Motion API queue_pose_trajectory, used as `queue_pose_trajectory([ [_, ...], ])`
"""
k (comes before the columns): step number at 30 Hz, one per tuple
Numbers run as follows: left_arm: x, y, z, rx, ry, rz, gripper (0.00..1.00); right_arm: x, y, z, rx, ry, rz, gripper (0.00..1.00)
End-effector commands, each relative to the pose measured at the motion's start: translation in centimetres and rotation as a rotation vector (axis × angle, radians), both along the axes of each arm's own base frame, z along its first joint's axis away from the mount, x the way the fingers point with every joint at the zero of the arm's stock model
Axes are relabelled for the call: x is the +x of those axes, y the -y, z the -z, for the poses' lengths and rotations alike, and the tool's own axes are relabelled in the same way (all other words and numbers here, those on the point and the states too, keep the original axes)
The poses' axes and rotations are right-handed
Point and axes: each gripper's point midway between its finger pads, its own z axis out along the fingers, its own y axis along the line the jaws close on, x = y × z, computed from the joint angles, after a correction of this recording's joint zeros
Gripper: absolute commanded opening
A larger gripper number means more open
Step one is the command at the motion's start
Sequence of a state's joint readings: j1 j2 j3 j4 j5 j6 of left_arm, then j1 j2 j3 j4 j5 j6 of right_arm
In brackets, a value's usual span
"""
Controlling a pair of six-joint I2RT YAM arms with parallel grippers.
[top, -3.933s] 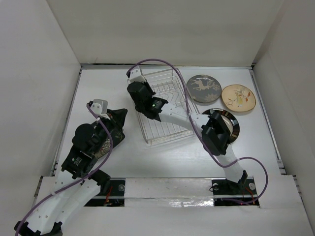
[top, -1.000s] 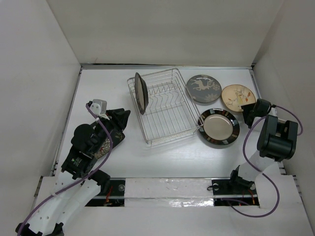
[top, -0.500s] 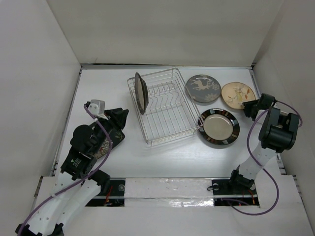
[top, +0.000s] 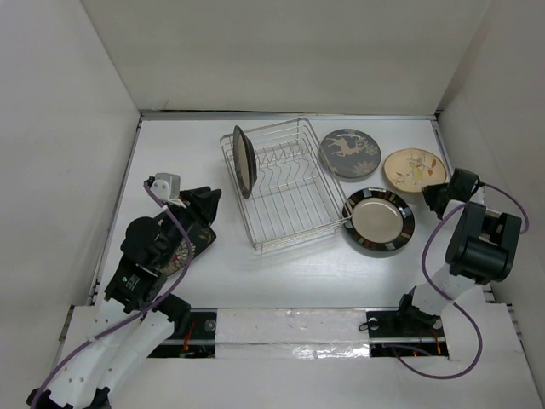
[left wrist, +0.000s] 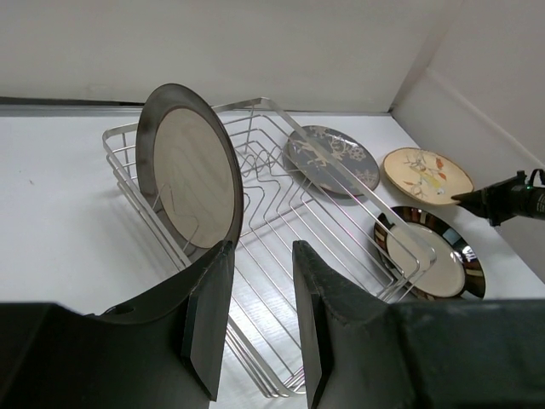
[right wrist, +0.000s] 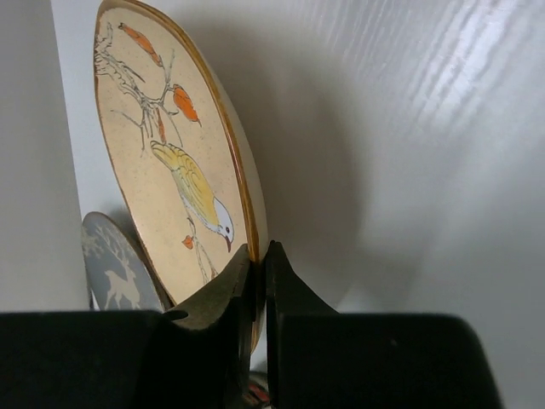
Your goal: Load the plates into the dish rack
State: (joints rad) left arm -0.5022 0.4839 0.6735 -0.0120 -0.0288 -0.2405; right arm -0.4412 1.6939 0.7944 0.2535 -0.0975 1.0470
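With the tan plate (right wrist: pixel 170 153), near the table's (top: pixel 281 273) far right corner, clamped at its rim by the right gripper (right wrist: pixel 255 256) and the left gripper (left wrist: pixel 260 251) parted and empty, pickup was judged underway; lifting and slotting it upright into the dish rack (top: pixel 294 196) was called for.

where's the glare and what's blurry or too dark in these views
Top external: sheen on the shiny strip along the near edge. Left wrist: highlights on the flat dark-rimmed plate's glossy rim, fingers dark. Right wrist: streaky sheen on the table, fingers near black, tan plate sharp.
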Motion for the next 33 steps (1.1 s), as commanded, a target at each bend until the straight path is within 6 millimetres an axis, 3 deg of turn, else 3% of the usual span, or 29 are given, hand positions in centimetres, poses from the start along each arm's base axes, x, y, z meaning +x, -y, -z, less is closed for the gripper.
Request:
queue_pose_trajectory([
  [1,0.2,0.2,-1.0,-0.013,0.037,0.006,0.3,1.6,0.8,-8.8,-0.166,0.2,0.061,0.0],
  [2,0.2,0.1,-1.0,-0.013,0.04,0.002,0.3,1.4,0.7,-11.2,-0.202,0.243,0.07,0.0],
  [5,0.3,0.3,-0.7,-0.011,0.031,0.006,0.3,0.9,-0.2,-14.7,-0.303,0.286,0.083,0.0],
  [6,0.4,0.3,-0.5,-0.005,0.023,0.008,0.3,0.4,-0.7,-16.9,-0.347,0.321,0.108,0.0],
  [12,0.5,0.6,-0.2,0.002,0.014,0.02,0.3,-2.2,-2.2,-23.9,-0.538,0.371,0.132,0.0],
  [15,0.5,0.6,-0.6,-0.006,0.026,0.016,0.3,-2.9,-5.5,-29.8,-0.64,0.48,0.062,0.0],
  [16,0.6,0.6,-0.4,-0.004,0.022,0.017,0.3,-2.7,-6.3,-29.7,-0.685,0.434,0.016,0.0],
  [17,0.6,0.7,-0.4,-0.005,0.02,0.02,0.3,-2.2,-8.9,-30.6,-0.702,0.451,-0.048,0.0],
  [20,0.7,0.7,-0.1,0.005,0.006,0.02,0.31,-0.8,-12.8,-32.3,-0.77,0.455,-0.145,0.0],
  [21,0.7,0.7,-0.2,0.002,0.013,0.019,0.31,-0.5,-15.7,-32.5,-0.778,0.462,-0.2,0.0],
  [22,0.7,0.6,-0.3,0.001,0.018,0.014,0.31,-0.3,-16.9,-33.7,-0.807,0.46,-0.233,0.0],
  [25,0.7,0.6,0.1,0.008,0.005,0.012,0.31,1.3,-22.5,-32.3,-0.856,0.407,-0.381,0.0],
  [26,0.7,0.5,0.1,0.011,0.004,0.011,0.31,1.4,-23.6,-33.6,-0.864,0.429,-0.388,0.0],
  [27,0.6,0.5,-0.1,0.007,0.01,0.009,0.31,1.8,-25.6,-32.5,-0.895,0.4,-0.431,0.0],
  [30,0.6,0.4,-0.4,0.0,0.022,0.008,0.31,2.1,-28.4,-33.3,-0.922,0.393,-0.481,0.0],
  [32,0.6,0.7,-0.1,0.003,0.012,0.02,0.31,2.4,-31.3,-32.2,-0.95,0.373,-0.547,0.0],
  [33,0.6,0.7,0.0,0.005,0.008,0.02,0.31,2.5,-31.9,-33.3,-0.949,0.385,-0.539,0.0],
])
